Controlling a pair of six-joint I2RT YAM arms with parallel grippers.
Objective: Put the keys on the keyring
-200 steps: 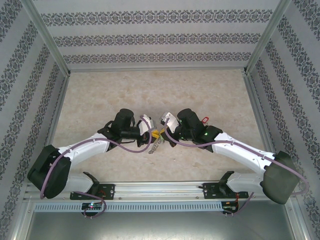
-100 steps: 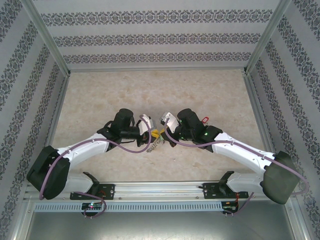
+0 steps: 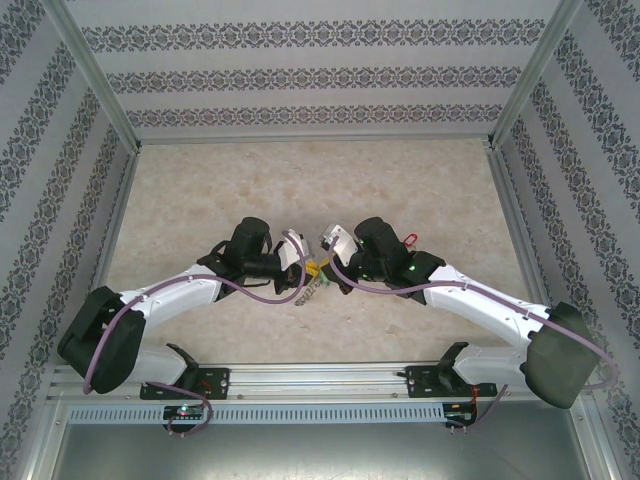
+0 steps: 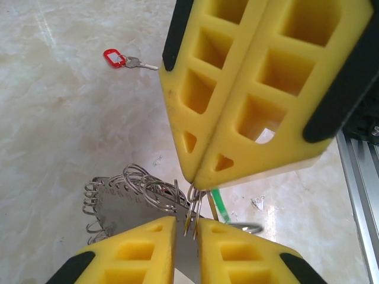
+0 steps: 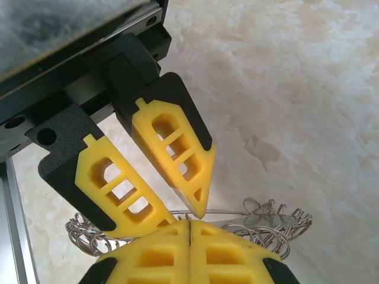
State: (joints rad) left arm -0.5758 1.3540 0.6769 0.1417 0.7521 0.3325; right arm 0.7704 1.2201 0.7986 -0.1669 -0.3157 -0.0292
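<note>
1. Left wrist view located the keyring (image 4: 133, 192), a large thin grey metal plate fringed with many small silvery wire loops. It hung above the pale marble-patterned tabletop (image 4: 59, 130), at the fingertips of both grippers.
2. We found the right gripper (image 4: 198, 180) with its yellow plastic fingers pressed fully together. It was pinching a few of the fringe loops at the very tip.
3. We found the left gripper (image 4: 186, 225) with its jaws narrowly apart. Thin wire stood in the gap, and we could not tell whether the pads touched it.
4. A slim bright green plastic piece (image 4: 220, 206) showed just beside the pinched loops. We judged it to be the head of the green key; its blade was hidden.
5. The red key (image 4: 115, 58), a tiny silver metal blade with a red plastic head, lay flat on the tabletop, well apart from the keyring and from both grippers.
6. We judged the keyring light and springy. The plate looked stiff enough to keep its shape, while the loops looked free to swing and tangle.
7. We judged the smooth wire likely to slip or twist between the pads, so a hold on bare plate between two loops seemed firmest.
8. We judged each key light, rigid and thin, and hard to pinch off a hard surface. The plastic head offered the broadest hold and left the small ring at its end free for threading.
</note>
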